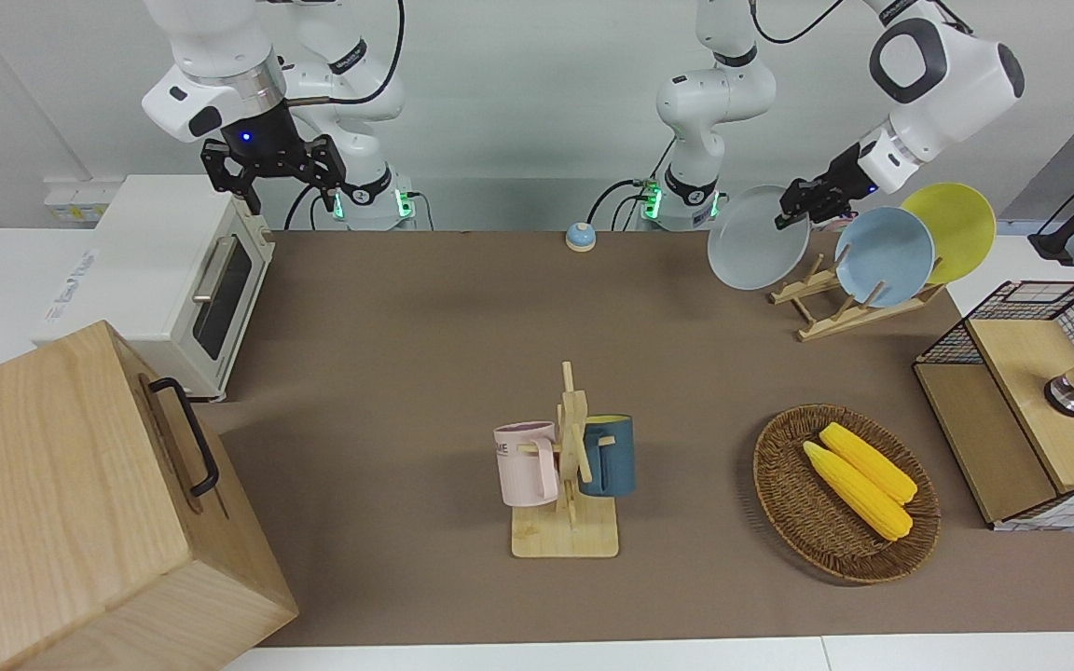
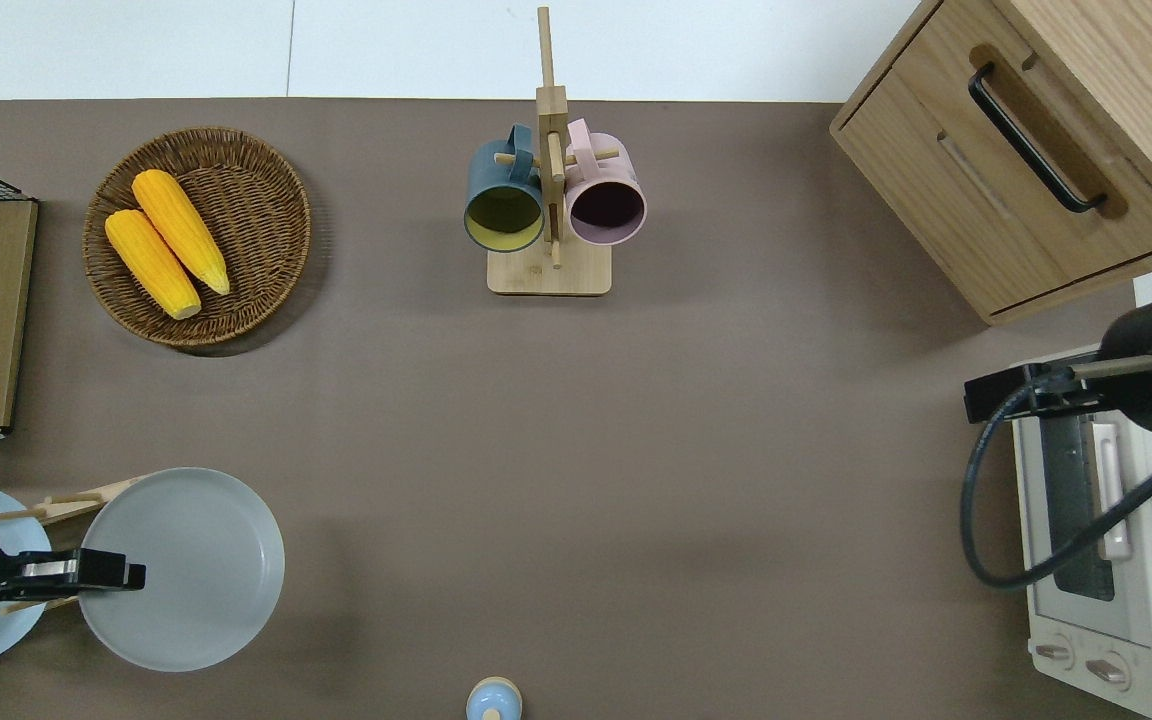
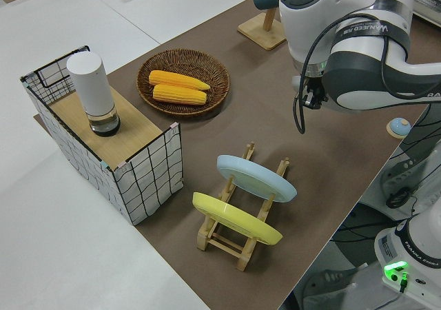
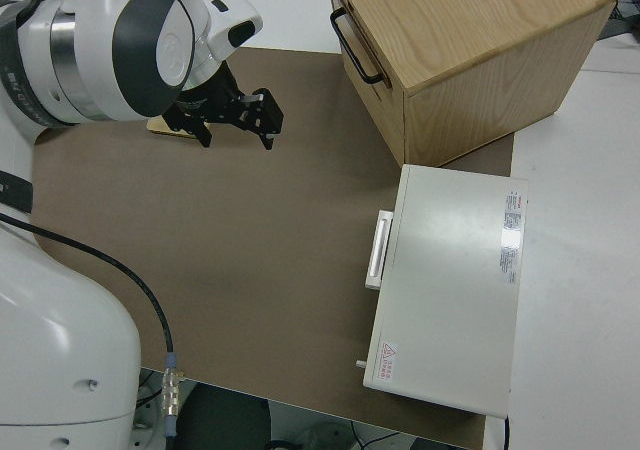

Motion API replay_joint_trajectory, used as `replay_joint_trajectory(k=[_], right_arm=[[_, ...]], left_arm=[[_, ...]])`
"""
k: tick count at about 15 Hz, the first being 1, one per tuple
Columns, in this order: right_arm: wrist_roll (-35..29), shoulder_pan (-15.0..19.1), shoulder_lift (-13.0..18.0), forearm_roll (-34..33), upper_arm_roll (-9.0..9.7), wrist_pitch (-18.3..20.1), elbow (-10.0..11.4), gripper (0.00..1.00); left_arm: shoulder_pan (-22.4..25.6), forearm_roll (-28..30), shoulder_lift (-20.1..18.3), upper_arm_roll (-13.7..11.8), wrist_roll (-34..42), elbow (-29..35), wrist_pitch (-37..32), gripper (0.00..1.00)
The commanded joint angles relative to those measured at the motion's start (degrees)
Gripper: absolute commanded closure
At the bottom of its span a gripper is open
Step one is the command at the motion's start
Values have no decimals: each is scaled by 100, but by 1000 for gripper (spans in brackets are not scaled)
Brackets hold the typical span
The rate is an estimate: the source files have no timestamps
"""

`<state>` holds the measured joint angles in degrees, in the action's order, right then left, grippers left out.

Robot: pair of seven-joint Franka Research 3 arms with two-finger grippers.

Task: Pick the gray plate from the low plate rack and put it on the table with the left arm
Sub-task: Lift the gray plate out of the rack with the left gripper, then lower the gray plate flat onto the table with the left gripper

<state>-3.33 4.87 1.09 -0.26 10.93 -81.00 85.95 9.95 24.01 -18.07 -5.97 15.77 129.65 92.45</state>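
Gray plate (image 1: 757, 239), round, shallow and pale with a raised rim, is clear of the low light-wood plate rack (image 1: 849, 303) and hangs in the air just beside it, on the side toward the right arm's end of the counter (image 1: 425, 363). The left claw (image 1: 795, 207) is clamped on the plate's rim at the edge nearest the rack, fingers closed tight with the rim between them. In the front view the plate looks tilted, its face turned partly outward; from overhead it shows nearly its full round face.

The step in hand is the carry and set-down, and a rim pinch on a wide plate gives little hold against twisting. The plate should travel slowly, away from the rack, so its trailing edge does not catch the slanted pegs or knock the light blue round plate (image 1: 884, 255) and the yellow round plate (image 1: 955, 227) that stand in the rack. The open brown mat on the side of the rack toward the right arm looks like a good landing spot. Levelling the plate before descent seems wise, then lowering until the base rests flat, and only then opening the fingers and withdrawing sideways off the rim. The right arm is parked.
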Motion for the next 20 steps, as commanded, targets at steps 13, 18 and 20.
replay_joint_trajectory(k=[13,18,20], right_arm=[[8,40,14,17,33,84,-35,13],[8,40,14,17,32,84,-35,13],[-1,40,14,17,41,84,-35,13]], left_arm=[[-186,605,735,61,1728,877,932,1000],[-230,640,1218,61,2158,886,1108,1000],[-248,640,1236,61,2176,904,1187,1000]])
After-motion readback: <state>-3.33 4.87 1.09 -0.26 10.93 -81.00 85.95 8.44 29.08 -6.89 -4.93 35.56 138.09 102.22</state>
